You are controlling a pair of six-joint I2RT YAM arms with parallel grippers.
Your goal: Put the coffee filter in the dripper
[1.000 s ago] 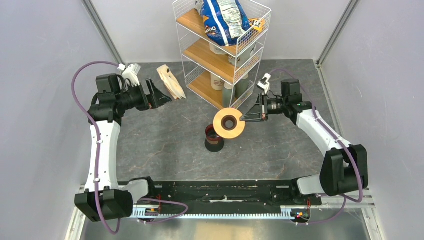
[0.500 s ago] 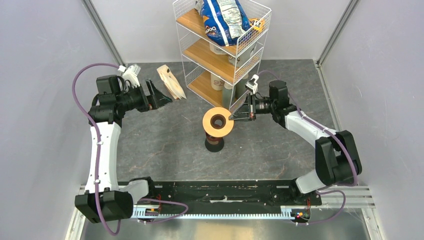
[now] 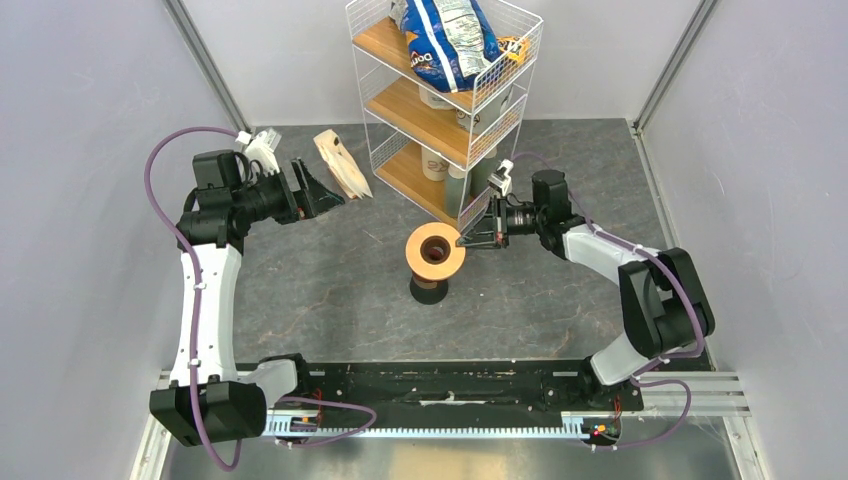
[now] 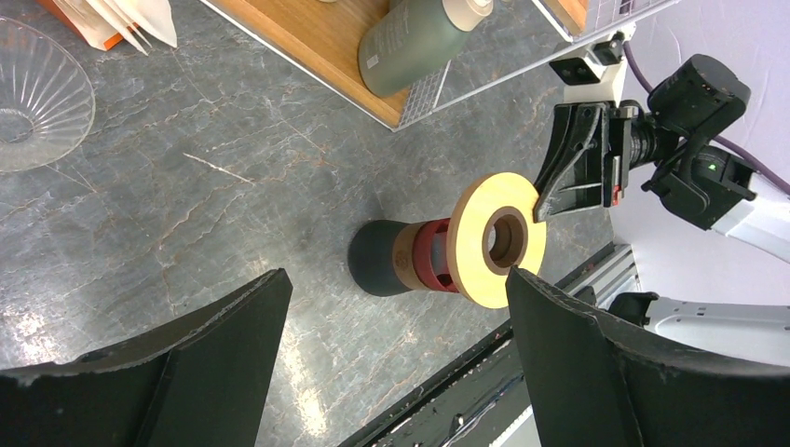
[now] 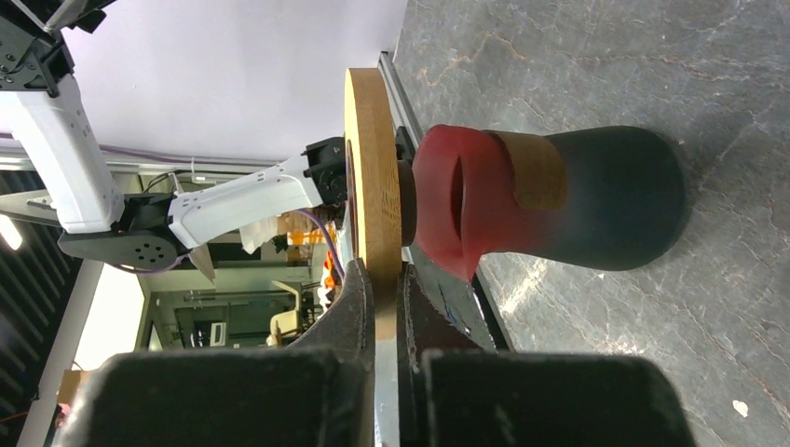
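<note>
The dripper's tan ring [image 3: 436, 250] is held just above its dark maroon-black body [image 3: 429, 291] at the table's middle. My right gripper [image 3: 466, 240] is shut on the ring's right rim. In the right wrist view the fingers [image 5: 359, 307] pinch the ring [image 5: 371, 168] edge-on above the red-and-black body [image 5: 596, 200]. My left gripper [image 3: 325, 190] is open and empty at the back left, beside the beige packet [image 3: 342, 166]. White pointed paper tips [image 4: 140, 17] show beside an orange packet edge; I cannot tell whether they are the coffee filter.
A white wire rack [image 3: 440, 95] with wooden shelves stands at the back, holding a blue chip bag [image 3: 445, 40], cups and a grey-green bottle [image 4: 419, 42]. A clear ribbed glass dish [image 4: 37, 98] lies on the table near the packet.
My right gripper carried the tan ring leftward and lowered it from beside the body to just above it. The left arm has not moved.
</note>
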